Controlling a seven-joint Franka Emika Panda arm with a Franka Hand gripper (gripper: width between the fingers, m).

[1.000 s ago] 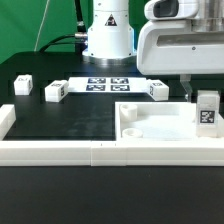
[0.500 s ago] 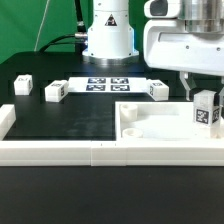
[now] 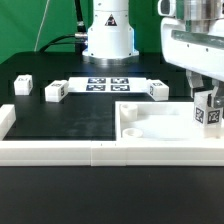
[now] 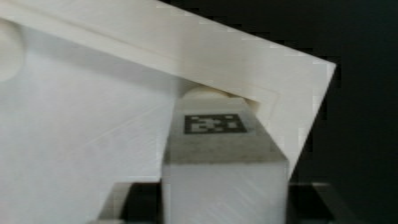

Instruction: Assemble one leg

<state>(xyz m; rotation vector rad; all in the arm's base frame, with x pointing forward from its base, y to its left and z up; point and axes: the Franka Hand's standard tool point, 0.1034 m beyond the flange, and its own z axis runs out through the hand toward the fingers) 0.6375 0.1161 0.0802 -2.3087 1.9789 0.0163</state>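
My gripper (image 3: 207, 100) is shut on a white leg (image 3: 207, 112) with a marker tag on its side, and holds it upright over the near right corner of the large white tray-like part (image 3: 160, 125). In the wrist view the leg (image 4: 222, 150) fills the gap between my jaws, its tag facing the camera, its far end at the tray's corner (image 4: 267, 95). Three more legs lie on the black table: one (image 3: 22, 84) at the exterior view's left, one (image 3: 55, 92) beside it, one (image 3: 158, 90) behind the tray.
The marker board (image 3: 105, 84) lies at the back in front of the robot base (image 3: 107, 35). A low white rim (image 3: 60, 150) runs along the table's front edge and its left end (image 3: 5, 118).
My gripper has closed on the leg at the tray's near right corner. The other legs have not moved.
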